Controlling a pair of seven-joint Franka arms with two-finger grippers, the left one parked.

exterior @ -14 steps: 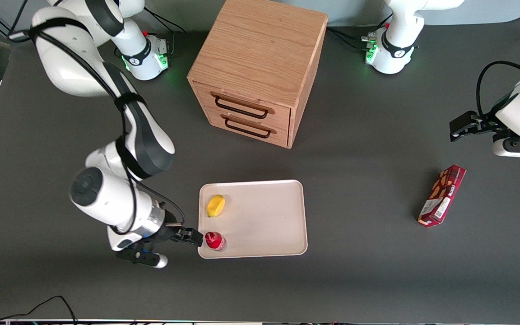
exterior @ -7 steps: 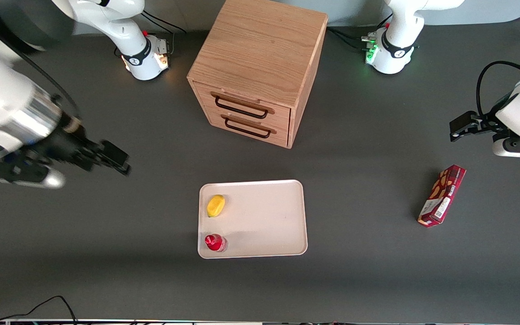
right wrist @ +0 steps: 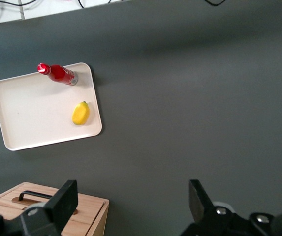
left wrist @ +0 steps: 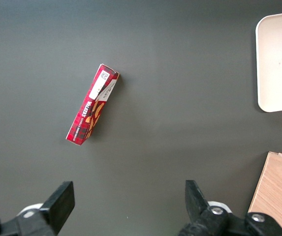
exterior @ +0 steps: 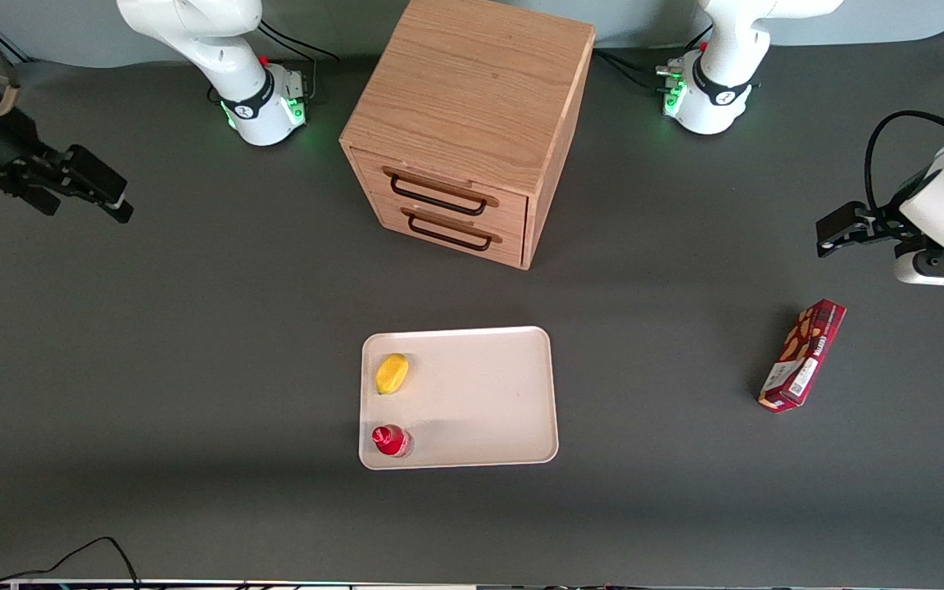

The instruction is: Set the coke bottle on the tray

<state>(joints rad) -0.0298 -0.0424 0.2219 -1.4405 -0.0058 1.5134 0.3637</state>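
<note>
On the tray [exterior: 480, 393], the bottle [exterior: 391, 440] stands upright in the corner nearest the front camera, toward the working arm's end.

I see the lemon [exterior: 392, 373] on the same tray, near the bottle but not touching it (it lies farther from the camera). My gripper [exterior: 103, 192] hangs high above the bare table at the working arm's end, well apart from the tray; its fingers [right wrist: 64, 202] are spread wide and hold nothing. The cabinet [exterior: 468, 123] stands farther from the camera than the tray, and the snack box [exterior: 802, 354] lies toward the parked arm's end.
</note>
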